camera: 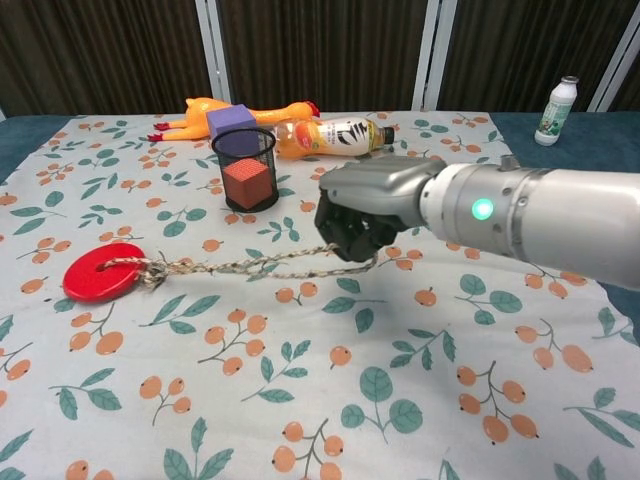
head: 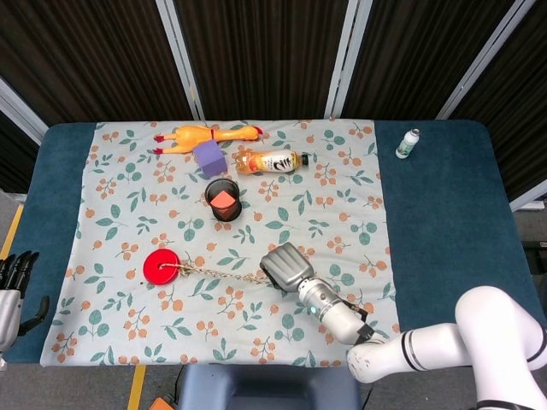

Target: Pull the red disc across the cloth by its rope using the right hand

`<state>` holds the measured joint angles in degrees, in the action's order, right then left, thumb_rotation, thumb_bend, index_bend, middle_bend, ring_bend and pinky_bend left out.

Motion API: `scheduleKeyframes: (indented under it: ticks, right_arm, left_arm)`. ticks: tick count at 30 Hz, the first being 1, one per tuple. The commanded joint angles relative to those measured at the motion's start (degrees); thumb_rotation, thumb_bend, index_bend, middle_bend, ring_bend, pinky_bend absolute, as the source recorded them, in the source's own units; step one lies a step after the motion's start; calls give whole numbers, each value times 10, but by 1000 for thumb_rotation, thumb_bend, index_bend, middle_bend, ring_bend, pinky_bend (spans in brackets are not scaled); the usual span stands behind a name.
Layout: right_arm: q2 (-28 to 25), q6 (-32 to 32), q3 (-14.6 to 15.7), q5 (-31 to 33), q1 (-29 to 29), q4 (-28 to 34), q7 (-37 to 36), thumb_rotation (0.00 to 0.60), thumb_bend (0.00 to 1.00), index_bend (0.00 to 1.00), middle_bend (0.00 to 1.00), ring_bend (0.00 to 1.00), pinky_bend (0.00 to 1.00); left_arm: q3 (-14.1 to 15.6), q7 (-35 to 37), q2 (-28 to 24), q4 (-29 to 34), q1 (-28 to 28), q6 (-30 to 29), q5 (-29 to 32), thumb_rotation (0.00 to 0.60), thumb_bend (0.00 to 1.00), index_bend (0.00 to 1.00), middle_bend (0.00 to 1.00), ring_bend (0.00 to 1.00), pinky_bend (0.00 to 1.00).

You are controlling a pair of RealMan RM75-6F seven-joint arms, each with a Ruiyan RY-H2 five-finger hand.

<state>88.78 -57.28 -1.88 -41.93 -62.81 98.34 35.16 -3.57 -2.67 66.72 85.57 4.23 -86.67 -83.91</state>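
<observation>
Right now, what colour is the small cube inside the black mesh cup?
Orange-red cube, best seen in the chest view.

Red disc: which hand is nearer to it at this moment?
Right. The right hand grips the rope tied to the red disc, one rope length to its right. The left hand sits off the cloth, at the table's left edge.
</observation>
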Motion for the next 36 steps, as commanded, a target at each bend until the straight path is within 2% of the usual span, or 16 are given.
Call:
scheduleKeyframes:
  ticks: [1,6,11,17,22,25,31,36]
  right_arm:
    - [-42,-13,11,-25,33,19,-34,600,804,898,824,631,704]
    - [-117,-10,30,-54,88,21,-100,600,815,908,827,640,713]
    - [-171,-5,50,-80,140,-8,-162,600,818,910,827,640,714]
    - [-209,0,61,-92,212,-93,-254,600,818,910,827,640,714]
    - [-226,20,56,-96,262,-161,-332,600,819,910,828,641,714]
    - [-231,28,48,-115,280,-180,-366,600,820,911,827,641,714]
    - [-234,5,20,-179,292,-156,-400,600,823,911,827,641,714]
    - [-246,-29,-20,-247,285,-73,-429,600,829,911,827,641,714]
  left_arm:
    - [0,2,-1,0,0,1,0,571,461,0,46,0,80]
    - [1,4,2,2,1,3,-2,567,462,0,45,0,80]
    - [2,0,7,3,5,8,-4,567,462,0,45,0,80]
    - [2,-3,10,3,8,12,-4,569,461,0,45,0,80]
    - [3,-4,11,1,10,16,-4,570,462,0,45,0,80]
    - [3,-6,13,2,13,19,-5,567,462,0,45,0,80]
    - [2,-13,14,8,16,19,-9,571,462,0,46,0,80]
    - [2,-15,11,10,15,17,-7,572,462,0,46,0,81]
